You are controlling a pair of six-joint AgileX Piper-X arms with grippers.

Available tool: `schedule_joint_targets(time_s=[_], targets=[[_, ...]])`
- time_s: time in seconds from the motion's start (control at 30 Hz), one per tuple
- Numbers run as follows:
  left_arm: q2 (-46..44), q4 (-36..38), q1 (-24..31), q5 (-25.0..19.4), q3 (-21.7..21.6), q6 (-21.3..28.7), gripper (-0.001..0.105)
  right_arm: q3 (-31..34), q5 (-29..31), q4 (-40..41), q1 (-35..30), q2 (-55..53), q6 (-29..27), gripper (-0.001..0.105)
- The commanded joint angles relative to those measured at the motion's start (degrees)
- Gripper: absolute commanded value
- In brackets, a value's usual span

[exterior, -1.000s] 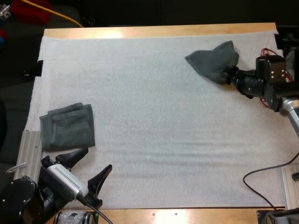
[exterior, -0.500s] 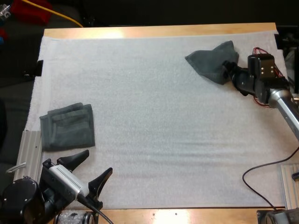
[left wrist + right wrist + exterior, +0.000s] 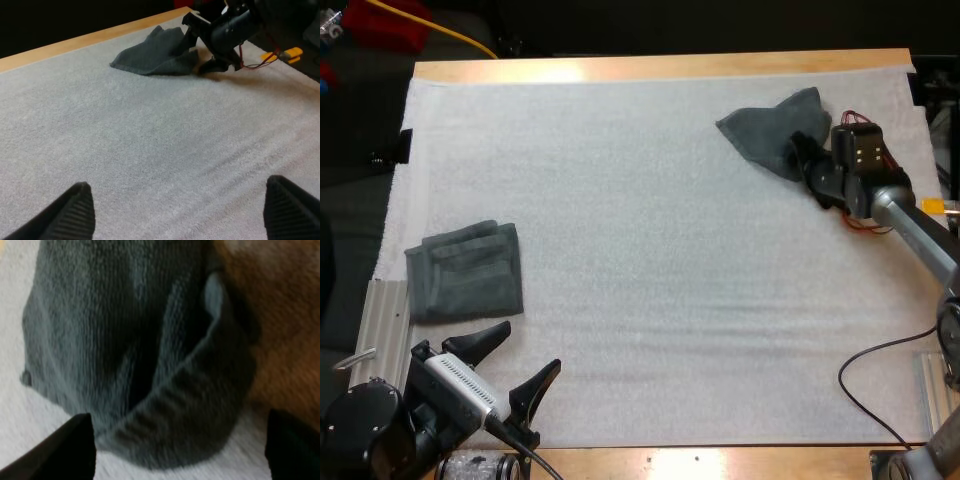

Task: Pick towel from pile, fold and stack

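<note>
High view: a crumpled dark grey-green towel (image 3: 767, 133) lies on the far right part of the white towelling cloth (image 3: 660, 280) that covers the wooden worktop (image 3: 660, 66). It bunches into a rough wedge, with one corner peaking toward the far edge of the worktop. The right pincer (image 3: 798, 157) is at the side of this towel that faces the right arm, low over the white cloth. Its two black fingers stand well apart and straddle that edge.

From the right wrist, the ribbed cloth fills the space ahead of the two spread fingers, and a rolled fold curves across between them. Neither finger presses on the fabric. From the left wrist, one finger of that far pincer sits over the towel's edge and the other is down near the white cloth just beside it.

A second dark grey-green towel, folded into a flat square (image 3: 463, 270), rests near the white cloth's left edge, well apart from the crumpled one. The left pincer (image 3: 510, 363) hangs over the near left of the white cloth, just short of the folded towel. It is spread wide and holds nothing.
</note>
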Motion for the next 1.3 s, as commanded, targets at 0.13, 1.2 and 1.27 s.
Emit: schedule_joint_targets(time_s=[0.13,1.2,1.27], targets=[[0.1,0.0,-0.2,0.6,-0.3,0.0,0.069,-0.5,0.6,-2.1,-0.1,1.7,2.4,0.069],[0.1,-0.7,-0.2,0.6,-0.3,0.0,0.069,-1.6,-10.1,-3.2,0.0,-17.0,-24.6,0.001],[0.1,-0.7,-0.2,0.6,-0.3,0.0,0.069,-3.2,-12.6,-2.4,0.7,-18.5,-25.8,0.001]])
